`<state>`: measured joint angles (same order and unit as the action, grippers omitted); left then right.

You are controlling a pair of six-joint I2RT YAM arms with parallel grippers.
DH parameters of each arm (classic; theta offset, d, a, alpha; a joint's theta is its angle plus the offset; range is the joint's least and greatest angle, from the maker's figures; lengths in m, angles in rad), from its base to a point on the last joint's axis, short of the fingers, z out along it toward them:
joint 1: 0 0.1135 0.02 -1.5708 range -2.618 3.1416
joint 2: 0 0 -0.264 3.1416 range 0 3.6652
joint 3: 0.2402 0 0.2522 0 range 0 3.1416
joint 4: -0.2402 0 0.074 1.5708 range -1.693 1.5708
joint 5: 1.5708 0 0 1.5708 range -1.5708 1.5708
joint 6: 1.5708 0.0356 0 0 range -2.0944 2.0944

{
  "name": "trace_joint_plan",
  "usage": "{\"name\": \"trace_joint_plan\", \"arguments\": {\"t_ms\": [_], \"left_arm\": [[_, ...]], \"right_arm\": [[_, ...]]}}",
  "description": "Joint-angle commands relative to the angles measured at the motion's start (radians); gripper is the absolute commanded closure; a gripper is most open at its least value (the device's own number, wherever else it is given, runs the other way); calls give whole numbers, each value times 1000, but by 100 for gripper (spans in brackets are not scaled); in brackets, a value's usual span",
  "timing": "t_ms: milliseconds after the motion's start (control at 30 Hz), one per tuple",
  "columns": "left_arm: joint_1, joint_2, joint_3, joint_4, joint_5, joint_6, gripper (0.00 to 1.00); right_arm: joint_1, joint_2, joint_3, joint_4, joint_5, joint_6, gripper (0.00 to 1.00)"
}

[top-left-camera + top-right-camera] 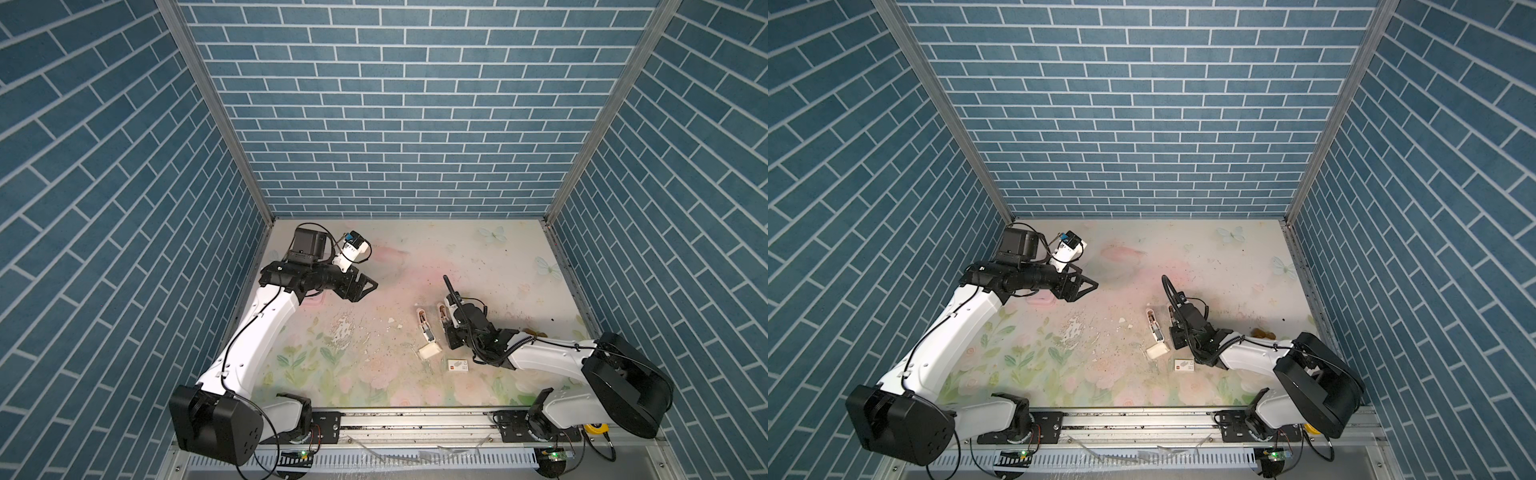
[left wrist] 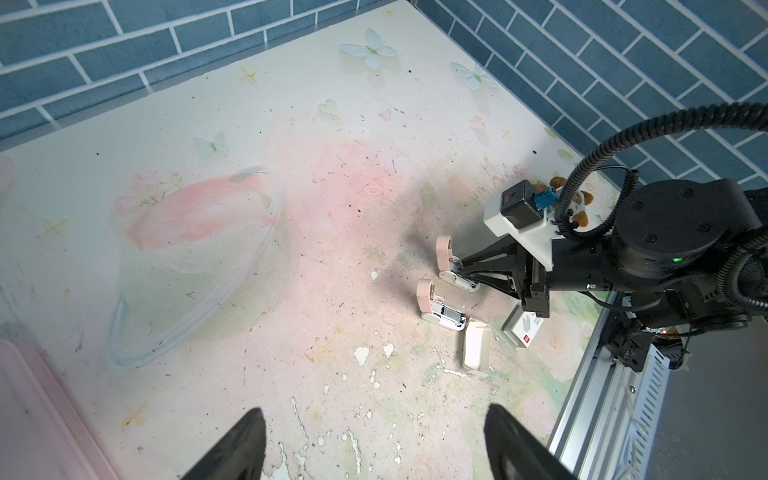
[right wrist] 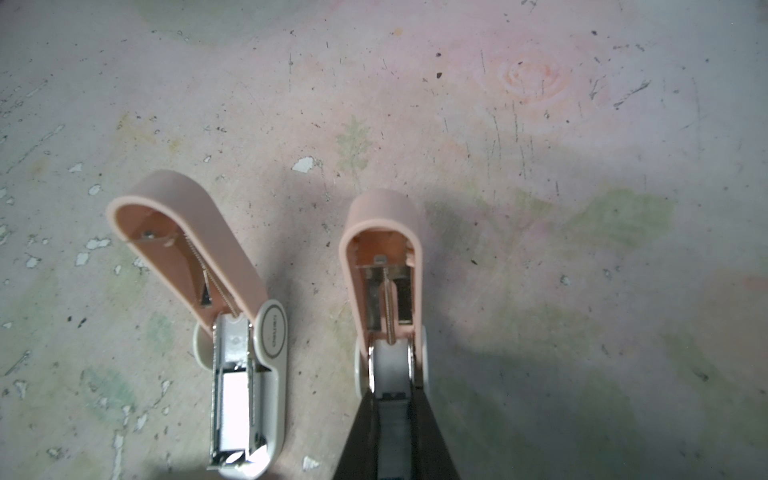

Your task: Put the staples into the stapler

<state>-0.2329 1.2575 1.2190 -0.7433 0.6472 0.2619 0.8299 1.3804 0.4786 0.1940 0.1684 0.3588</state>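
Between your right gripper's (image 3: pixel 392 400) closed fingers you hold a thin grey metal staple strip (image 3: pixel 392 430) over the open pink-white plastic stapler (image 3: pixel 384 257); your left gripper (image 2: pixel 374 409) is wide open, empty.

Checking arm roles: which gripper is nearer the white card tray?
Right. The right gripper is at a mini stapler just beyond the card tray; the left gripper hovers far off to the left.

Matt pink plastic stapler (image 3: pixel 199 241) (shiny metal inside), scuffed tabletop (image 3: pixel 540 208)
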Motion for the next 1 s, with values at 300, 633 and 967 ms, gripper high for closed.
{"name": "trace_joint_plan", "arguments": {"t_ms": [300,633,967], "left_arm": [[7,-17,-11,-2,-6,5,16],[7,-21,-9,-2,-5,3,16],[7,-23,0,-6,-8,4,16]], "right_arm": [[-5,-27,-19,-20,3,-2,79],[-5,-41,-10,-28,-3,-7,75],[-8,-152,85,-174,3,-17,77]]}}
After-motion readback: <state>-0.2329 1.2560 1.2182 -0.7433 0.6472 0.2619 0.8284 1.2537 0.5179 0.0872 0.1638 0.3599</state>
